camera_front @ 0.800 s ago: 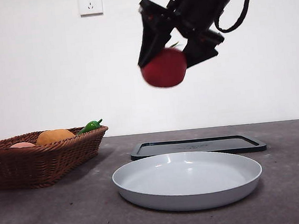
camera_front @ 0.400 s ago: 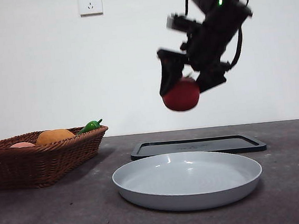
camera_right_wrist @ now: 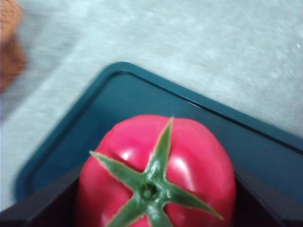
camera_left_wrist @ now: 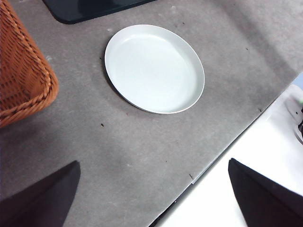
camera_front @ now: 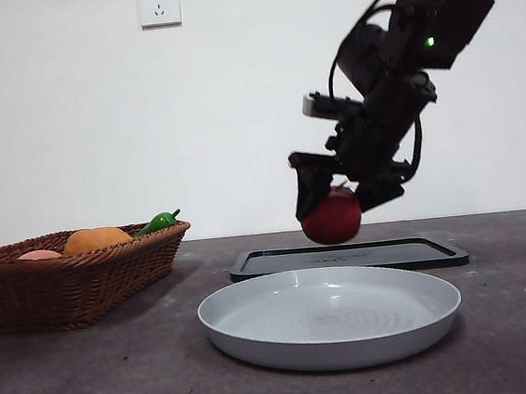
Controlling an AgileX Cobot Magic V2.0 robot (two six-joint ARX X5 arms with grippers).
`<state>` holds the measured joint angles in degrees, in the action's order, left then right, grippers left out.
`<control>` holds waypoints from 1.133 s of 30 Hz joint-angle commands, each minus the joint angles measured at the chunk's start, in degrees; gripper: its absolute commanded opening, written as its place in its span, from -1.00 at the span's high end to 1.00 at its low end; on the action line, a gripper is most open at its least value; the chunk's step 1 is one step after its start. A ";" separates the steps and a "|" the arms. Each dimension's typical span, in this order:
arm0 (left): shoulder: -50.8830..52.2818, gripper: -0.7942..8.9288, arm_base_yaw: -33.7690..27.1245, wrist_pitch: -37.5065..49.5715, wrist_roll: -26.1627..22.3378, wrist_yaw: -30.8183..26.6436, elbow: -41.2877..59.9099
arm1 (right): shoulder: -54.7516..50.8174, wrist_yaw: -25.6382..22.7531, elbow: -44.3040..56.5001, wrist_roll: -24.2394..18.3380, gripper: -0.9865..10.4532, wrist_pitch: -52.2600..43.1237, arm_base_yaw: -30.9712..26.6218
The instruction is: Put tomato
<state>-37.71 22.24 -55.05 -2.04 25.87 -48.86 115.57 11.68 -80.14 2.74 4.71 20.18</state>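
My right gripper [camera_front: 330, 200] is shut on the glossy red tomato [camera_front: 331, 218], which has a green calyx on top [camera_right_wrist: 156, 170]. It holds the tomato just above the dark tray [camera_front: 348, 257] at the back, over about the middle of its width. The white plate [camera_front: 330, 316] lies in front of the tray, empty. My left gripper [camera_left_wrist: 151, 198] is open and empty, high above the table, with the plate [camera_left_wrist: 154, 68] below it.
A brown wicker basket [camera_front: 67, 286] stands at the left with an orange round fruit [camera_front: 97, 239], a pale fruit [camera_front: 39, 256] and a small green pepper [camera_front: 158, 222]. Its corner shows in the left wrist view [camera_left_wrist: 23, 80], as does the table's front edge [camera_left_wrist: 227, 146].
My right gripper has carried the tomato down and a little to the right, from high above the plate to just over the dark tray.
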 commanded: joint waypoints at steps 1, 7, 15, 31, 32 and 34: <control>-0.28 -0.18 0.17 0.55 -0.48 0.39 -1.03 | 1.97 -0.37 -1.44 -0.63 0.47 -0.98 -0.24; -0.28 -0.18 0.17 0.63 -0.48 0.39 -1.03 | 3.39 -0.35 -1.44 -0.63 0.47 -0.44 -0.48; -0.28 -0.18 0.17 0.59 -0.48 0.39 -1.03 | 4.26 -0.11 -1.44 -0.61 0.23 0.17 -0.15; -0.28 -0.18 0.17 0.44 -0.48 0.39 -1.03 | 2.56 0.26 -2.47 0.24 -0.05 1.60 -0.11; -0.28 -0.18 0.17 0.44 -0.48 0.39 -1.03 | 2.16 0.26 -2.47 0.24 -0.05 1.77 -0.11; -0.28 -0.18 0.17 0.44 -0.48 0.39 -1.03 | 1.07 0.26 -2.47 0.24 -0.05 2.36 -0.11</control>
<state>-37.71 22.24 -55.09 -2.04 25.87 -48.86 116.97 11.84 -81.08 2.83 7.40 19.62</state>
